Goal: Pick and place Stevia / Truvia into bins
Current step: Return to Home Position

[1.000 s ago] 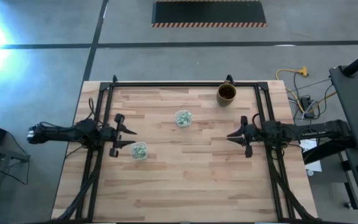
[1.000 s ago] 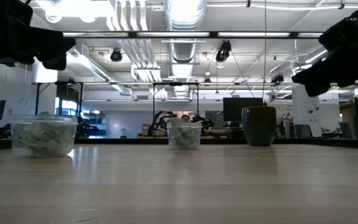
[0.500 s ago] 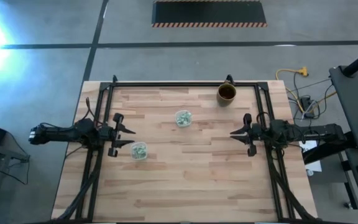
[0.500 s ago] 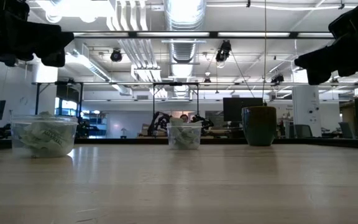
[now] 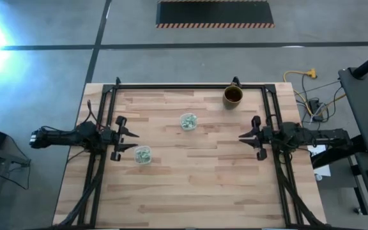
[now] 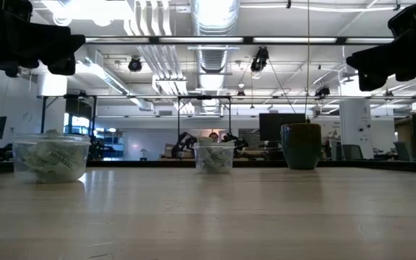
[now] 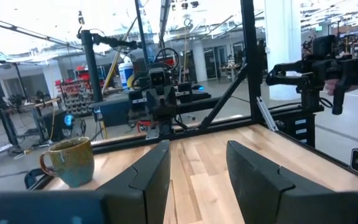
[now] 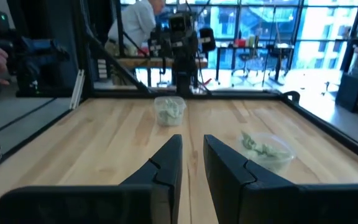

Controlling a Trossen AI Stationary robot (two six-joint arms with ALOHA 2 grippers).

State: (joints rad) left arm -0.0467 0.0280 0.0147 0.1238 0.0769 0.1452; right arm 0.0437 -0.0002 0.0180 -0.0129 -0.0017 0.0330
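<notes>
- Retracting both arms toward their rest poses is what the moment is calling for: the Stevia sachets (image 6: 49, 160) are lying heaped inside the two clear cups, and none is showing loose on the worktop (image 5: 197, 185) in the high view.
- The left claw (image 5: 136, 141) is hanging at the worktop's left edge, fingers partly open and holding nothing, just beside the left-hand cup (image 5: 142, 154).
- Being that close, it is best drawing straight back along its own arm, with no sideways swing and no drop, so that a fingertip is not clipping the light cup and spilling it.
- The right claw (image 5: 241, 137) is hovering near the worktop's right edge, fingers parted only narrowly and empty, well apart from the middle cup (image 5: 188, 121) and from the brown mug (image 5: 233, 96).
- Its way back is looking free, so a plain straight pull should be serving it too.
- In the low view both claws are sitting high above the cup rims, and holding that height through the retreat is looking like the safest course.
- Slow, even motion is mattering more than speed here, since the small filled cups are probably tipping easily.
</notes>
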